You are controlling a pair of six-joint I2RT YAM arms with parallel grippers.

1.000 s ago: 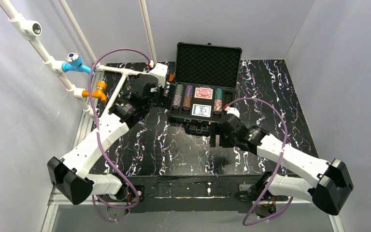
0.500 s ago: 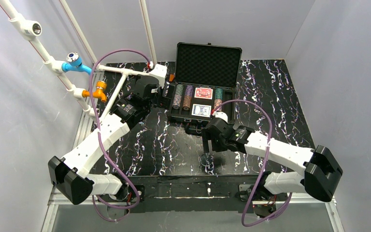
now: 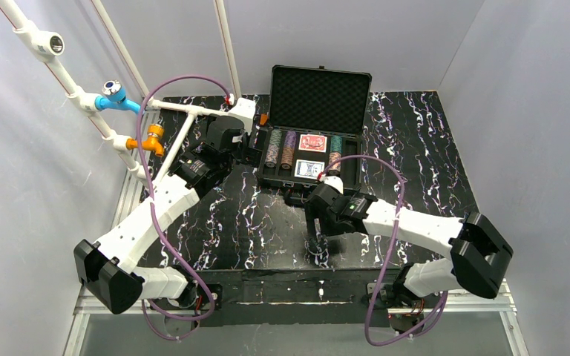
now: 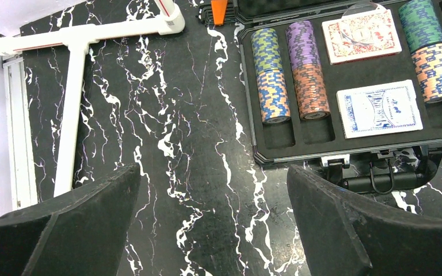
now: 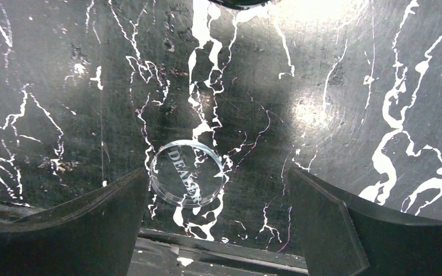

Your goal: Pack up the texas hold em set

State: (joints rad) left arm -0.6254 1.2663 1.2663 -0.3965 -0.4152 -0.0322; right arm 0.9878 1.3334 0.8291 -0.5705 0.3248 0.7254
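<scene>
hovering with the right gripper [image 3: 314,231] spread wide, nothing held, over the clear dealer button [image 5: 188,172] lying flat on the table [image 5: 351,86]. in the right wrist view, button off-centre between the jaws, toward 9 o'clock; probably needs a nudge that way before closing. round, so no long axis to match. open briefcase [image 4: 253,146] at 12 o'clock from it. left gripper [image 4: 213,190] also released, farther off.

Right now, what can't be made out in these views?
Top view: the clear dealer button is too small and faint, by the right gripper.
Left wrist view: the case lid is cut off by the top edge.
Right wrist view: chips and card decks lie outside the frame.
</scene>
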